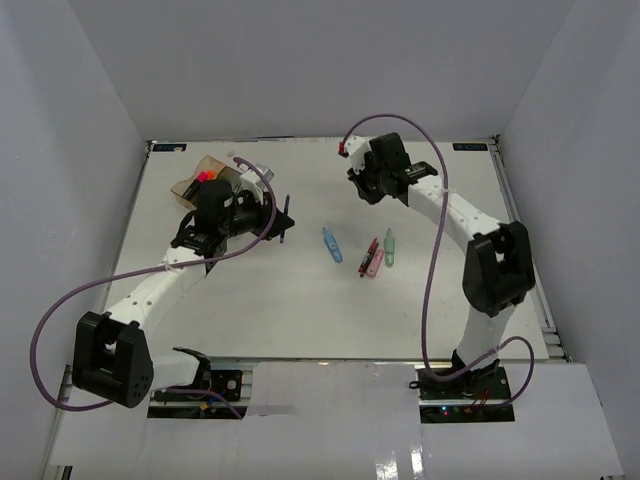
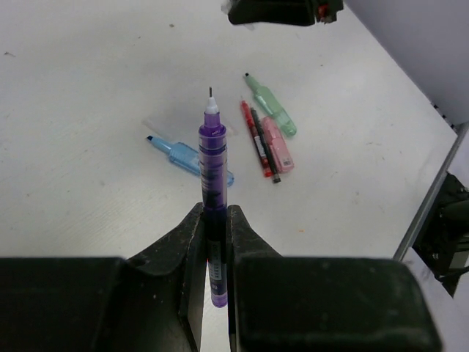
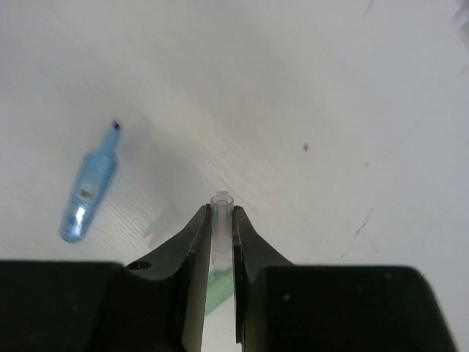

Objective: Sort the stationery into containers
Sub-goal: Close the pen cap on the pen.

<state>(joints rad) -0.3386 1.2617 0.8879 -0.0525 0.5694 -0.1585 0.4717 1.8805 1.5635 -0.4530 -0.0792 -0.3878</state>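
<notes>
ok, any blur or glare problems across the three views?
Top external: even light, soft shadows, mild glare on the glossy near strip. Left wrist: purple pen crisp in the left tool, table items sharp. Right wrist: soft throughout; blue highlighter and the clear cap in the right tool look fuzzy.

Pastel markers, three: blue marker (image 2: 192, 160), pink marker (image 2: 278, 145), mint marker (image 2: 271, 108). Pens, three: purple pen (image 2: 213, 158), red pen (image 2: 253, 137), dark pen (image 2: 264, 147). Tray (image 1: 190, 185), one.

A purple pen (image 2: 212, 183) shows against the white table (image 2: 88, 88), with a pastel blue marker (image 2: 192, 159), a mint-green marker (image 2: 272, 111), a pink marker (image 2: 278, 147) and a red pen (image 2: 253, 136). The tray (image 1: 205, 165) is amber, the cap (image 3: 220, 220) clear.
</notes>
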